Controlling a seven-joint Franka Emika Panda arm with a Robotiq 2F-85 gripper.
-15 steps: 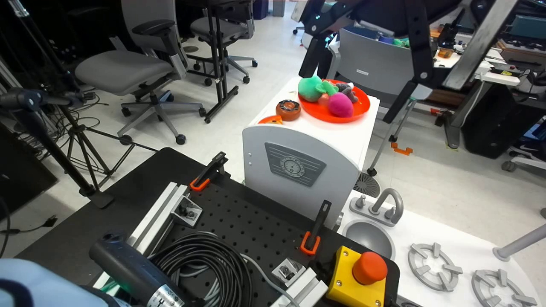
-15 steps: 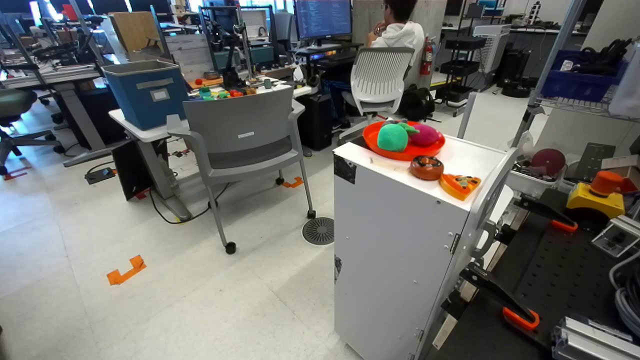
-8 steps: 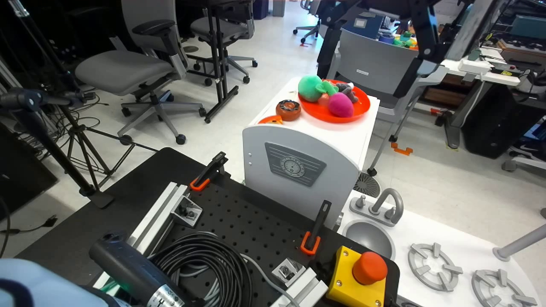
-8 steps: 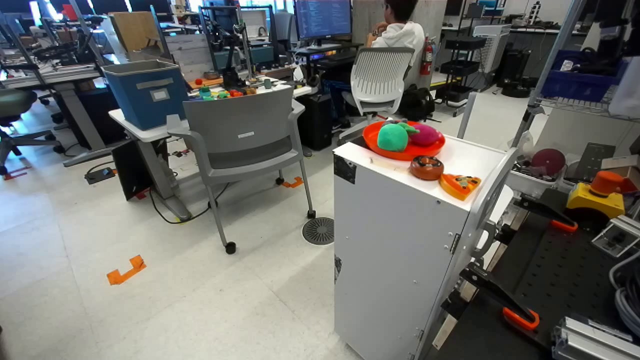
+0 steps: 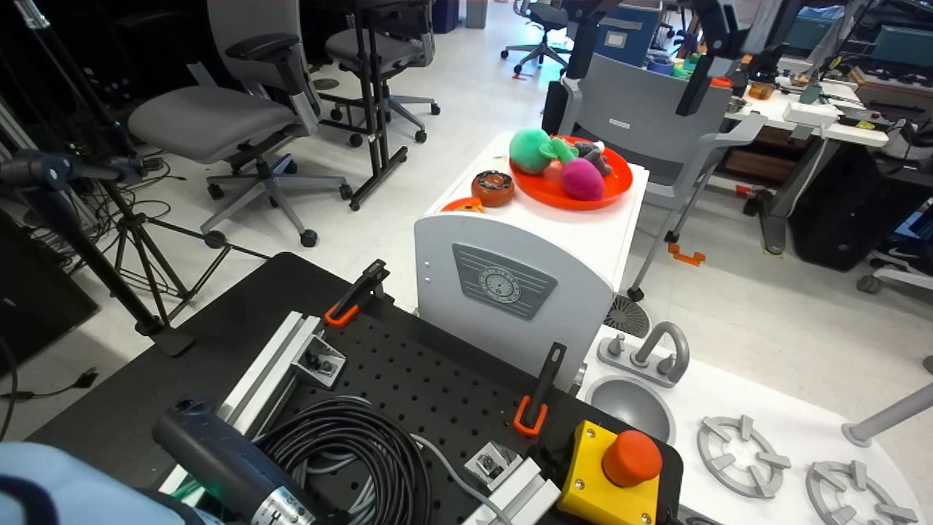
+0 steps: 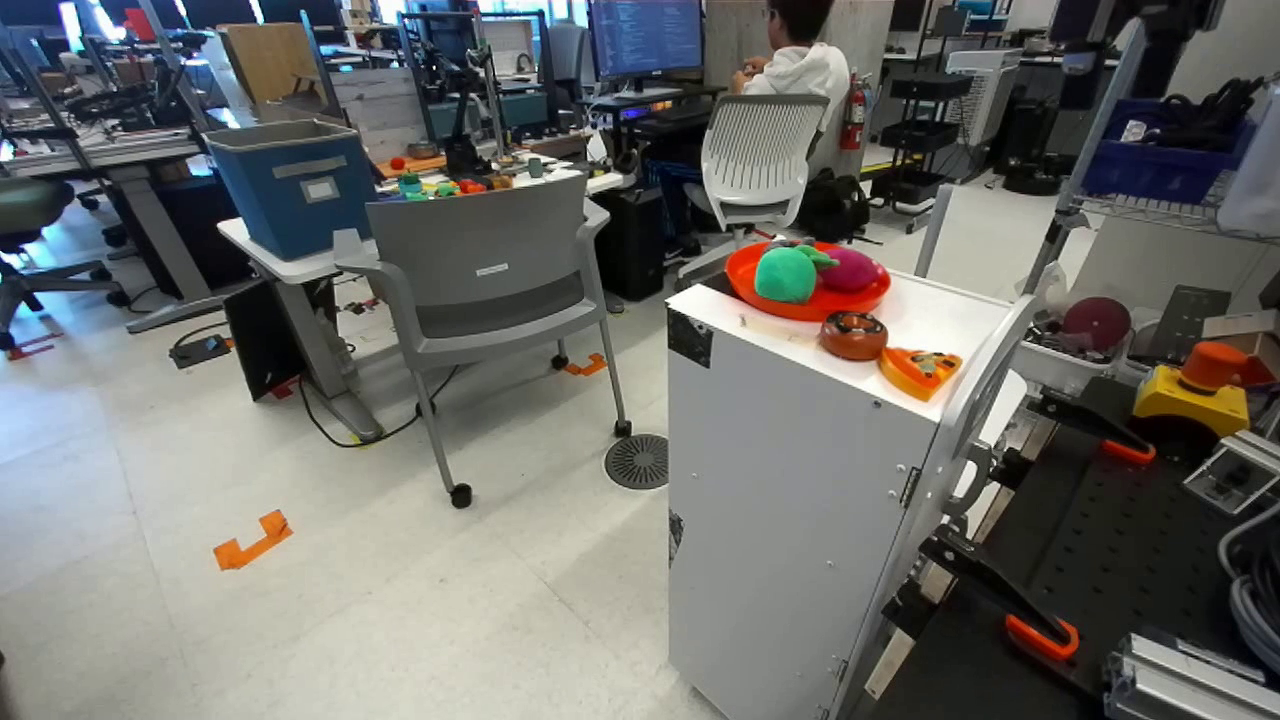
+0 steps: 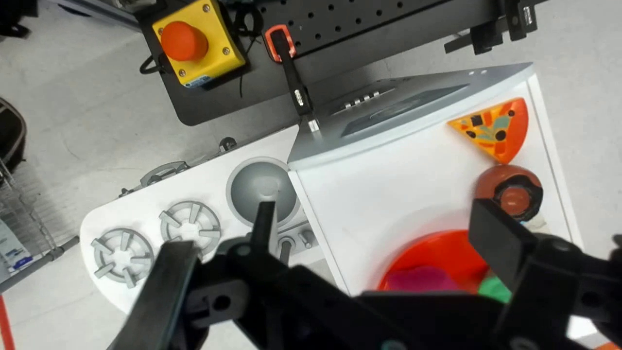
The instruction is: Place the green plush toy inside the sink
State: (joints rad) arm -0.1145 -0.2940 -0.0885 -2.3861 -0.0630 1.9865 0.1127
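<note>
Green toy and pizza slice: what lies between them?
Going from the green toy to the pizza slice, you cross the plate, then the donut outside it. Both exterior views show this.

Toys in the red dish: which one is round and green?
The green plush toy, left of the magenta toy in both exterior views. Its green color sets it apart from that rounded neighbor and from the gray toy.
</note>
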